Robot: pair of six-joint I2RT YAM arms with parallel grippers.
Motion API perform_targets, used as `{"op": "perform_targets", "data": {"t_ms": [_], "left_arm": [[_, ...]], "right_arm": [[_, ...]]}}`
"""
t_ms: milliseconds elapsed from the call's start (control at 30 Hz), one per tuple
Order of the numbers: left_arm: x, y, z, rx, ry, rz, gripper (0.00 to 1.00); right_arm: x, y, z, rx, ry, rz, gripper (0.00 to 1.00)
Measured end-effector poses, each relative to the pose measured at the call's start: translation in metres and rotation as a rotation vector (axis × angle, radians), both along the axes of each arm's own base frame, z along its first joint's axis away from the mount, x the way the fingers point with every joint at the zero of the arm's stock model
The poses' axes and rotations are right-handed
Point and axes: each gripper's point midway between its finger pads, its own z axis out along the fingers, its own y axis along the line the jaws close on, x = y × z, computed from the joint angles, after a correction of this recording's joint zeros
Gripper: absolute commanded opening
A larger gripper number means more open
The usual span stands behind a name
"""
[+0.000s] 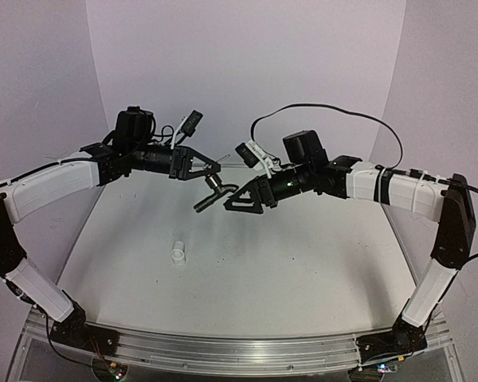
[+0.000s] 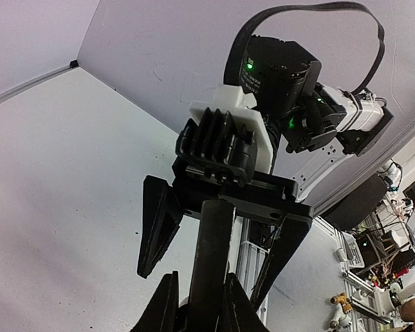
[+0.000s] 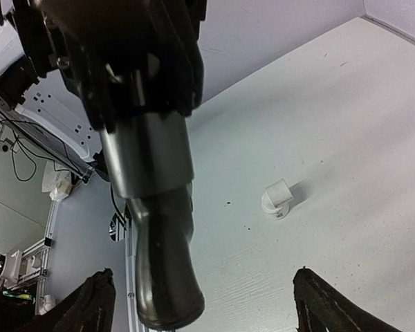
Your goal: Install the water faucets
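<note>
Two parts, glossy black hooked spout (image 1: 211,193), short white cylinder (image 1: 178,251)

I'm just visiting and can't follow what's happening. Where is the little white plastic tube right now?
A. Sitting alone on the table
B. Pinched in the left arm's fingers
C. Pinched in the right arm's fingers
A: the white tube sits on the table with nothing touching it.
</note>
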Motion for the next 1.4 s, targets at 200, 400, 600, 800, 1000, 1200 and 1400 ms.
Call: {"op": "perform_targets", "data": {"t_ms": [200,400,600,800,1000,1200,1400], "left_arm": [[-0.004,-0.003,0.0,0.0,0.0,-0.012,0.0],[-0.006,-0.004,0.0,0.0,0.0,-0.016,0.0],[-0.007,-0.005,0.001,-0.002,0.0,-0.022,0.0],[-0.009,-0.005,0.002,-0.006,0.001,-0.032,0.0],[-0.011,-0.004,0.002,-0.004,0.001,-0.037,0.0],[-0.011,-0.003,-0.001,0.007,0.017,-0.034,0.0],[-0.011,-0.002,-0.002,0.01,0.022,-0.033,0.0]], "right_arm": [[-0.004,0.012,0.012,0.082,-0.04,0.019,0.7],[-0.011,0.023,0.023,0.147,-0.079,0.051,0.6],[-0.015,0.027,0.026,0.183,-0.085,0.067,0.48],[-0.015,0.028,0.028,0.196,-0.091,0.075,0.35],[-0.016,0.032,0.017,0.187,-0.064,0.095,0.17],[-0.015,0.036,0.014,0.184,-0.044,0.106,0.11],[-0.015,0.037,0.013,0.182,-0.035,0.107,0.22]]}}
